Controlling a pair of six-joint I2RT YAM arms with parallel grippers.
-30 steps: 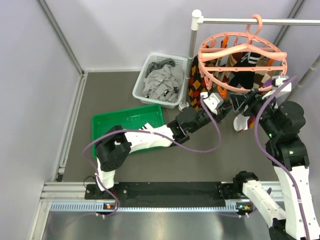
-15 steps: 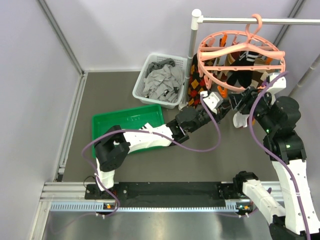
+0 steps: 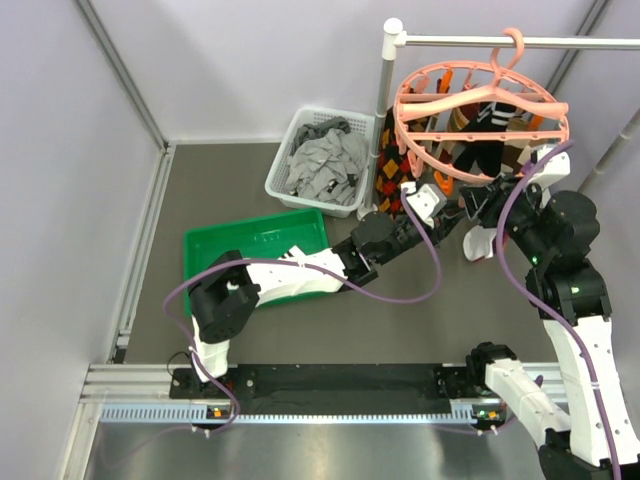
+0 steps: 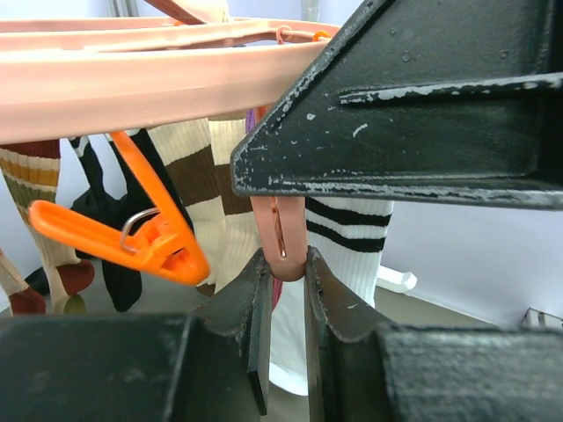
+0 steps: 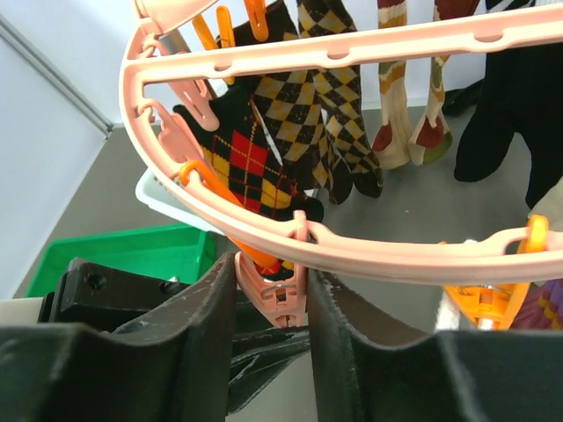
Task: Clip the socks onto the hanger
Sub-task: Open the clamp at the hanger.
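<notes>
From above, the pink hanger (image 3: 402,112) hangs by its hook from a white rail (image 3: 500,42) at 1 o'clock in the scene, with socks (image 3: 482,150) dangling inside the ring. One white sock (image 3: 480,243) hangs lower, at the ring's 6 o'clock. The left gripper (image 3: 445,205) reaches up from 7 o'clock to the near rim, and the right gripper (image 3: 478,200) meets it there from 5 o'clock, the two just beside each other. A white basket (image 3: 283,150) of grey clothes lies at 10 o'clock from them, and a green tray (image 3: 215,245) at 9 o'clock. In the left wrist view, the left fingers are closed on the lower end of a pink clip (image 4: 280,233) hanging from the rim at 12 o'clock. A striped white sock (image 4: 347,237) hangs just behind at 3 o'clock, a tilted orange clip (image 4: 132,237) at 9 o'clock, and the right gripper's black finger crosses the clip's top. In the right wrist view, the right fingers press both sides of the pink clip under the rim. Argyle socks (image 5: 255,158) hang at 12 o'clock, and the left gripper shows at 8 o'clock.
</notes>
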